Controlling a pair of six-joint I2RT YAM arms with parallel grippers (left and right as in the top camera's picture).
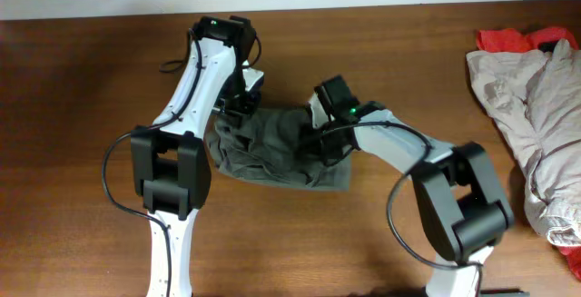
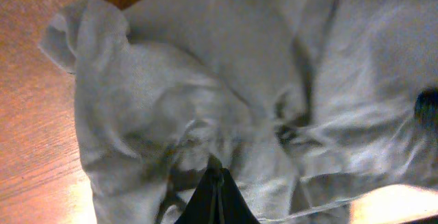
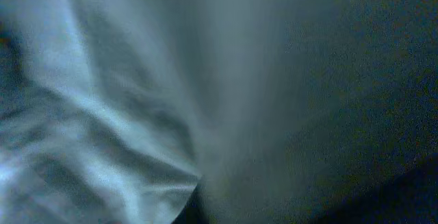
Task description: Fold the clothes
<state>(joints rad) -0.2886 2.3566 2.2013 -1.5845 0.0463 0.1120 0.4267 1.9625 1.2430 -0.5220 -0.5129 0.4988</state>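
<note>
Barely visible, right gripper (image 1: 325,148) amid bunched shorts (image 1: 263,156).

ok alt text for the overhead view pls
Crumpled grey-olive shorts lie in the middle of a wooden table, with a robot's left pincer and right pincer both down in the cloth. A beige garment lies over a red cloth at the right edge.

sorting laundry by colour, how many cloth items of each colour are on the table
grey-olive shorts: 1
pale beige garment: 1
red cloth: 1
total: 3
</note>
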